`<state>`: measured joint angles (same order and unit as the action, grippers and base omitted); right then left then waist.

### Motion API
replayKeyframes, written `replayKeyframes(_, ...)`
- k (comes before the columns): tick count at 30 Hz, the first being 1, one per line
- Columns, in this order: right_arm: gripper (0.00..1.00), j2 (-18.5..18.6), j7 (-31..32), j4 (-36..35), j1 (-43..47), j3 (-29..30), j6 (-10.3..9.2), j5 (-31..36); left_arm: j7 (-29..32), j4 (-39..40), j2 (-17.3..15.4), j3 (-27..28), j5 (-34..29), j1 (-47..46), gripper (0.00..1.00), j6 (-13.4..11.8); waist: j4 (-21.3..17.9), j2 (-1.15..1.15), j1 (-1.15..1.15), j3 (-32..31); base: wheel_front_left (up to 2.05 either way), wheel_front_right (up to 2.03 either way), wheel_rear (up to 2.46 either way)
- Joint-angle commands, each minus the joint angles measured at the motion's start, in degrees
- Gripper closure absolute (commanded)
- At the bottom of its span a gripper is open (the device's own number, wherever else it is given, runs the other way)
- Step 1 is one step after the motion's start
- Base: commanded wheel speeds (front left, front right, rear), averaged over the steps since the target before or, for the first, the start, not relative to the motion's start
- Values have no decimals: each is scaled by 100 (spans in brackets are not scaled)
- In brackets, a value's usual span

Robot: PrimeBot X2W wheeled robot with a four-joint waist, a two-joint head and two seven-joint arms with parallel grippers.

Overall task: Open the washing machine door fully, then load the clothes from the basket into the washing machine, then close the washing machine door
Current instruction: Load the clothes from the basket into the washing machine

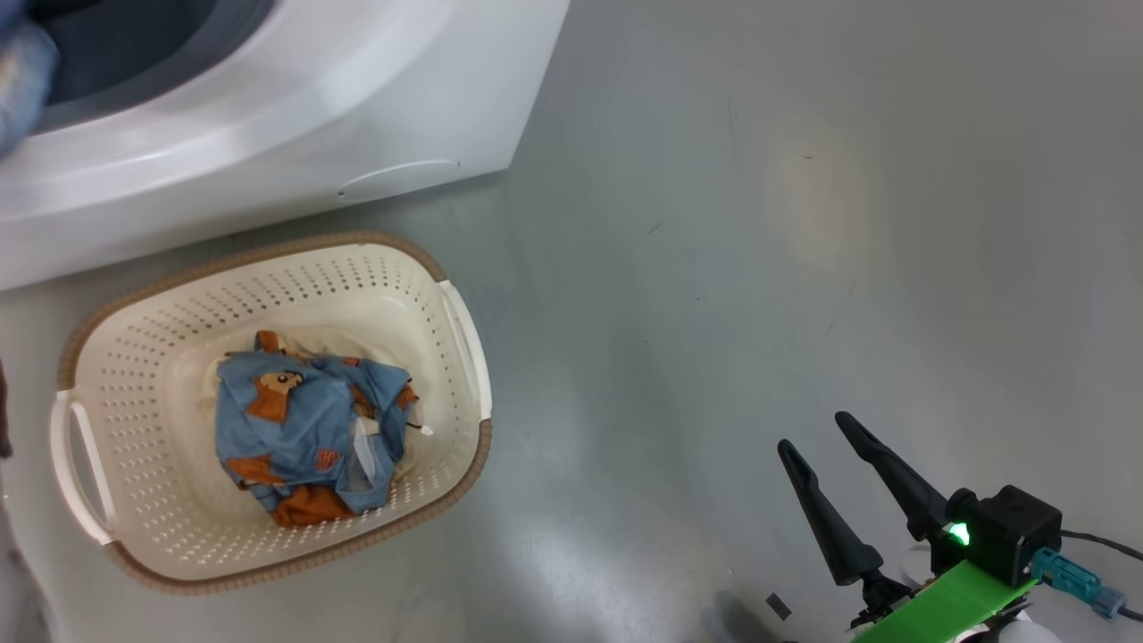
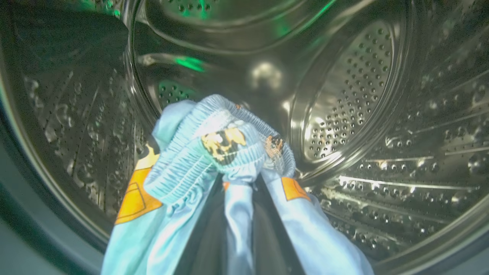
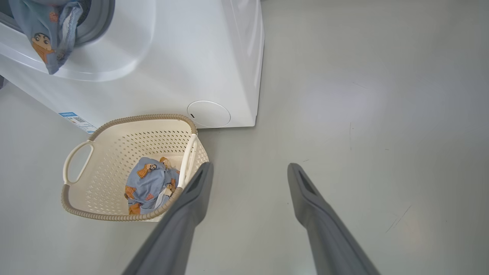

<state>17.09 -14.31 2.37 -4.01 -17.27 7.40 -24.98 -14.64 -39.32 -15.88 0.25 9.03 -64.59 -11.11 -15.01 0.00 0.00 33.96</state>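
In the left wrist view my left gripper [image 2: 238,183] is shut on a light blue garment [image 2: 229,145] with orange prints, held inside the steel drum [image 2: 363,99] of the washing machine [image 1: 357,98]. That garment [image 3: 49,26] hangs over the lip of the machine's opening in the right wrist view. More of the clothes [image 1: 304,429] lie bundled in the cream basket [image 1: 116,357], which stands on the floor right before the machine. My right gripper [image 1: 817,433] hangs open over bare floor, right of the basket [image 3: 107,152], with nothing between its fingers. The washing machine door is out of view.
Grey floor [image 1: 759,223] stretches wide to the right of the machine and basket. A round service cover [image 3: 208,114] and a blue label [image 3: 74,119] sit low on the machine's front.
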Motion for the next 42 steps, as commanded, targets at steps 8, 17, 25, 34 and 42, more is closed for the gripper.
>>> replayKeyframes(8, 0, 166, -69, -173, 152, -78, 9, -122, -35, 821, 87, -33, -276, -333, 100, 140, 109, 0, 0, 65, 0, 0, 0)
replayKeyframes(17, 0, 130, -69, -111, 114, -165, 9, -207, -35, -201, 214, -70, -381, -313, 100, 168, 19, 0, 0, 16, 0, 0, 0)
replayKeyframes(25, 0, 121, -69, -68, 143, -193, 9, -212, -35, -926, 223, -111, -437, -590, 0, 53, 34, 0, 0, -87, 0, 0, 0)
replayKeyframes(34, 0, 127, -69, -27, 157, -261, 9, -240, -36, -1263, 278, -71, -387, -754, 0, -81, 96, 0, 0, -232, 0, 0, 0)
replayKeyframes(42, 0, 138, -69, -3, 166, -296, 9, -245, -36, -1371, 403, -71, -335, -498, 0, -104, 226, 0, 0, -400, 0, 0, 0)
